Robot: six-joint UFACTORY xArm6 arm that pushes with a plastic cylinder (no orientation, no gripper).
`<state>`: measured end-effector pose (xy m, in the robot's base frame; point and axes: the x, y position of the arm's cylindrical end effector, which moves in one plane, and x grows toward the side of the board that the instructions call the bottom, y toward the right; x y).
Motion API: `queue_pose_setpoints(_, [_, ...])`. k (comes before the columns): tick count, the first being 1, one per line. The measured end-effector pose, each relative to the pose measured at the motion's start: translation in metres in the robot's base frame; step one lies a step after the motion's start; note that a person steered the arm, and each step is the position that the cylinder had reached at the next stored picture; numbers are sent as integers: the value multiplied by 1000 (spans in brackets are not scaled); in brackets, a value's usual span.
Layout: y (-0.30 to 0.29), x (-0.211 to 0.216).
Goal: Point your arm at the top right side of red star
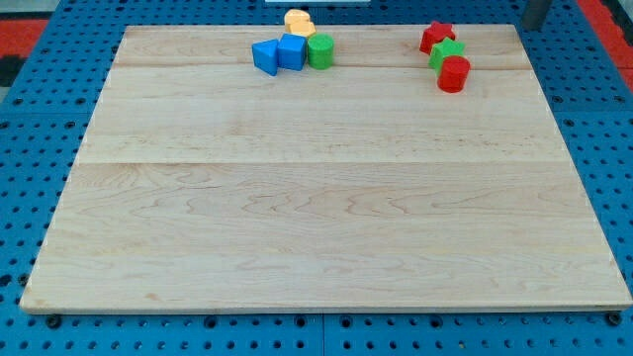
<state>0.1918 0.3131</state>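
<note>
The red star (436, 37) sat by the bench's (297, 227) far right corner, touching a green block (446, 52). My tip was in view just past that corner, but the tool's state I couldn't tell.

My wooden board (326, 218), red star (436, 37), two green blocks (446, 52) (319, 50), red cylinder (454, 74), two blue blocks (266, 56) (292, 50), yellow pieces (299, 22) along its top edge.

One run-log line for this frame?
tip: in view, just past board's far right corner | red star: top right of board, touching green block | goal: not yet confirmed
</note>
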Motion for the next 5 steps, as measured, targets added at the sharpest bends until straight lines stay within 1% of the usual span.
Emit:
queue_pose_setpoints(2, [-73,-1])
queue_pose_setpoints(4, [-108,0])
queue_pose_setpoints(5, [-115,-1])
